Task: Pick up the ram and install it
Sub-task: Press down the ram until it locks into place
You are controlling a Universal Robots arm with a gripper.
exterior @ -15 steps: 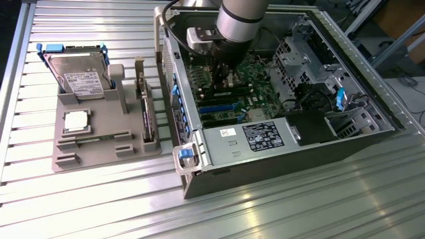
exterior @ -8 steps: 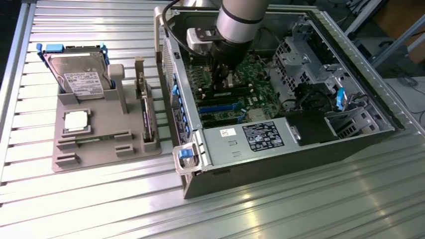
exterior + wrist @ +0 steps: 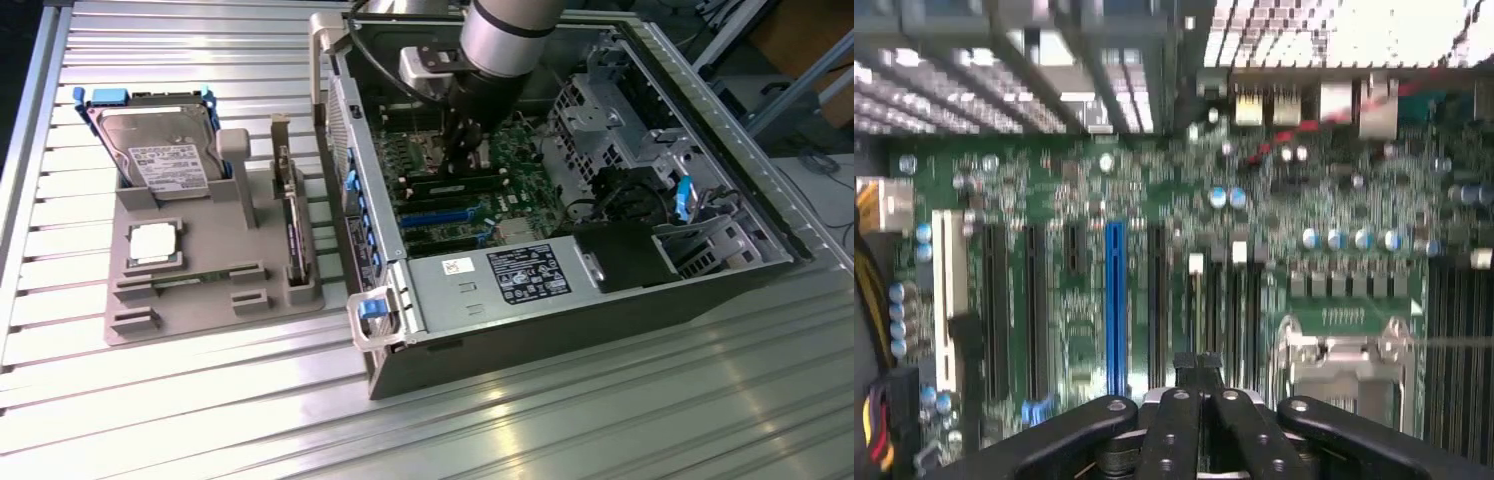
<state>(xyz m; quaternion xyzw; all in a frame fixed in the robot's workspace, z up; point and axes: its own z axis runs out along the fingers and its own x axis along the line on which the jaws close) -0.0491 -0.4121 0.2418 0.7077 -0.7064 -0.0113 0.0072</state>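
Exterior view, worktop's left edge: a grey parts tray (image 3: pixel 180 325) sits near this edge. Its moulded pockets hold each part at a fixed spot, so a grasp can find it.
Hard drive (image 3: pixel 167 160): it leans in the pocket at the tray's far end.
CPU (image 3: pixel 154 243): it lies flat in a square recess at the tray's middle.
Ram (image 3: pixel 200 277): as far as I can judge, this is the thin stick sitting in a motherboard slot under the end effector. It is out of the tray, so the pick-up looks done.
Expansion card (image 3: pixel 291 225): it stands on edge along the tray's right side, bracket upward.
Computer case (image 3: pixel 561 300): it lies on its side across the worktop's middle and right. The open side faces up, which leaves the motherboard (image 3: pixel 441 215) reachable from above.
End effector (image 3: pixel 467 165): it hangs inside the case, low over the memory slots. In the wrist view the end effector (image 3: pixel 1199 368) has its fingers (image 3: pixel 1176 410) drawn together. No board shows between them or past the tips, so it appears to hold nothing.
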